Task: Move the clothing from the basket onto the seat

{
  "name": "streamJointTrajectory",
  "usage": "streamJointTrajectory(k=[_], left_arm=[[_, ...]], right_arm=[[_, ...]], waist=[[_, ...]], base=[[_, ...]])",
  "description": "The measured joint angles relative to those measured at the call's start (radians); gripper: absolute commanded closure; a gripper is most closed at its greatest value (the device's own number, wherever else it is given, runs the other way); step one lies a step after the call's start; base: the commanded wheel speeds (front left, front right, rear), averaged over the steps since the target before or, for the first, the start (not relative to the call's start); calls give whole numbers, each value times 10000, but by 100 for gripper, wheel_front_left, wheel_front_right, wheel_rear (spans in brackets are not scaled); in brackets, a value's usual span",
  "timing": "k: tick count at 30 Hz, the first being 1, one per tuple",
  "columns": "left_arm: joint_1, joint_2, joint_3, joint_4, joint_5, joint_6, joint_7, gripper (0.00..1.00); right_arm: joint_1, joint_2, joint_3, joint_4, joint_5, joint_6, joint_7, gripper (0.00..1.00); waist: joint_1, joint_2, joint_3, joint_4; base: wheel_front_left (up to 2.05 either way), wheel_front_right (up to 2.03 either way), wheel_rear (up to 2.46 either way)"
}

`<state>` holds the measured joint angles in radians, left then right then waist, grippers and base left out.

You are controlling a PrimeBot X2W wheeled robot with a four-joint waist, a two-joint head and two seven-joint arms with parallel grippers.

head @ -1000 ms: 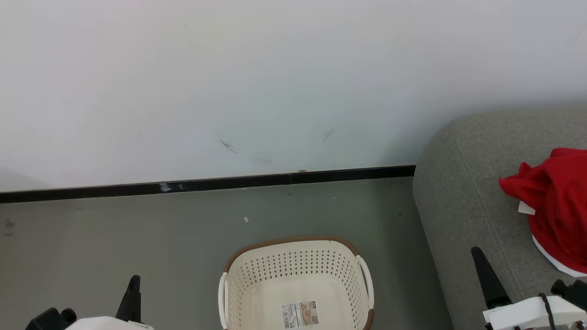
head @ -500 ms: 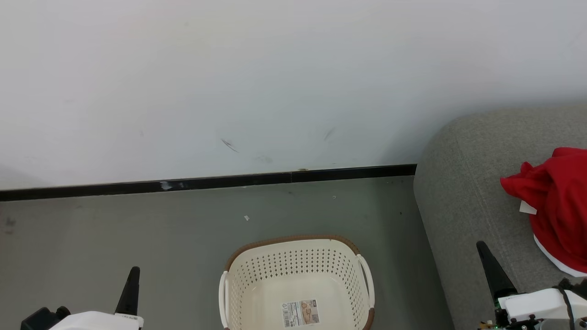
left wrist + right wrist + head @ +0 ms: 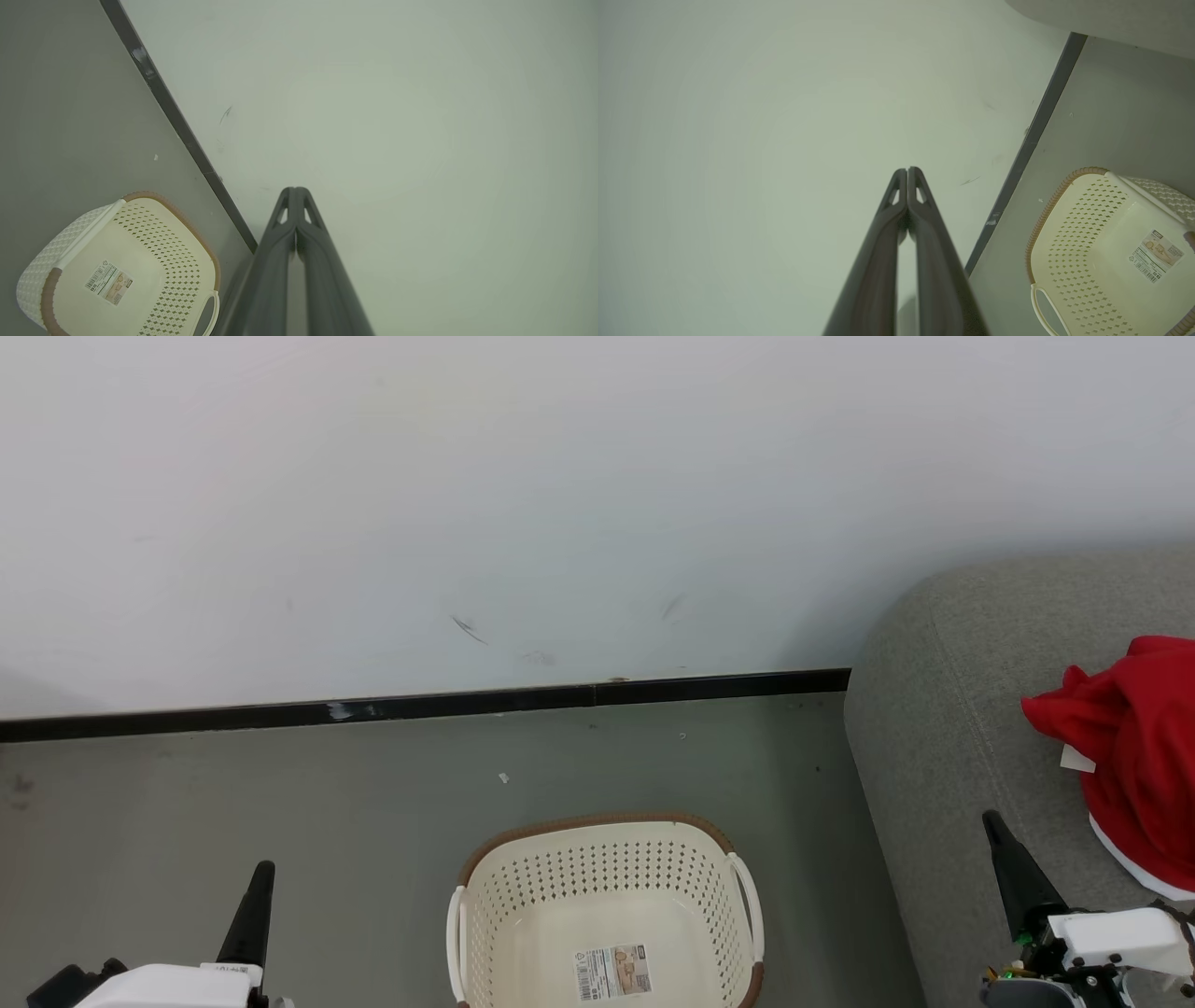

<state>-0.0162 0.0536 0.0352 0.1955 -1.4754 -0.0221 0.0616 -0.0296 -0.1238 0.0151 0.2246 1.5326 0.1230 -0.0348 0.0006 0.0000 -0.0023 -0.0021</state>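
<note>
The cream-white basket (image 3: pixel 607 905) stands on the floor at the bottom centre, with nothing in it but a barcode sticker (image 3: pixel 611 973); it also appears as basket (image 3: pixel 121 266) and basket (image 3: pixel 1106 252). Red clothing (image 3: pixel 1134 747) lies heaped on the grey seat (image 3: pixel 943 756) at the right edge. My left gripper (image 3: pixel 252 905) is at the lower left, left of the basket, shut with nothing in it (image 3: pixel 295 193). My right gripper (image 3: pixel 1004 854) sits over the seat's front, just left of the clothing, shut and holding nothing (image 3: pixel 906 173).
A white wall (image 3: pixel 560 504) with a black baseboard (image 3: pixel 420 707) runs behind the basket. Grey floor (image 3: pixel 280 793) lies between the wall and me. The seat's rounded arm borders the basket's right side.
Both grippers have slid slightly higher and outward in the head view. The whole picture has shifted a little, so the camera moved. Basket and clothing stay put.
</note>
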Motion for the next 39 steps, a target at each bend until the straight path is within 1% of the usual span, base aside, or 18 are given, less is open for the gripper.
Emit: streamJointTrajectory(k=[11, 39], left_arm=[[-222, -153, 364, 88, -1277, -466, 384, 100], [-353, -169, 376, 184, -1279, -525, 384, 100]], right_arm=[[-290, -125, -4, 203, 1912, 0, 247, 100], [-373, -140, -2, 347, 1927, 0, 247, 100]], waist=[[-1, 0, 22, 21], [-2, 0, 19, 19]], base=[[0, 0, 0], [0, 0, 0]])
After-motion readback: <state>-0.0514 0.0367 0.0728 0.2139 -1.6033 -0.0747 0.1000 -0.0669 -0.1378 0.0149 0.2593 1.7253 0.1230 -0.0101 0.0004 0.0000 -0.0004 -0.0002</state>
